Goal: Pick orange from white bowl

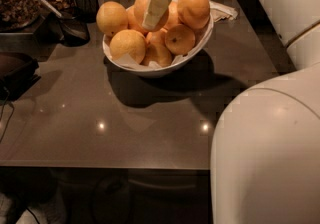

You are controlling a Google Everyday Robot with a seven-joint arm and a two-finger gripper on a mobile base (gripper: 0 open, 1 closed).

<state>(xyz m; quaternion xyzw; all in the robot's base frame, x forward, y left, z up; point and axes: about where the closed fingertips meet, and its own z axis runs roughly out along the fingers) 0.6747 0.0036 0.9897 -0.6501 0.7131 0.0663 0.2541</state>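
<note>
The white bowl (192, 54) stands at the back middle of the table, lined with white paper and piled with several oranges. My gripper (156, 12) comes down from the top edge onto the top middle of the pile. It lies against a large deep-orange orange (140, 4), which it partly hides. Another big deep-orange fruit (194, 8) sits just right of the gripper. Paler yellow-orange fruits (111, 17) lie at the left side of the bowl.
The brown table (125, 118) stretches out in front of the bowl. A black scoop (74, 28) and a container of dark snacks (17, 0) are at the back left. My white arm and base (270, 153) fill the right side. A paper napkin (222, 12) lies behind the bowl.
</note>
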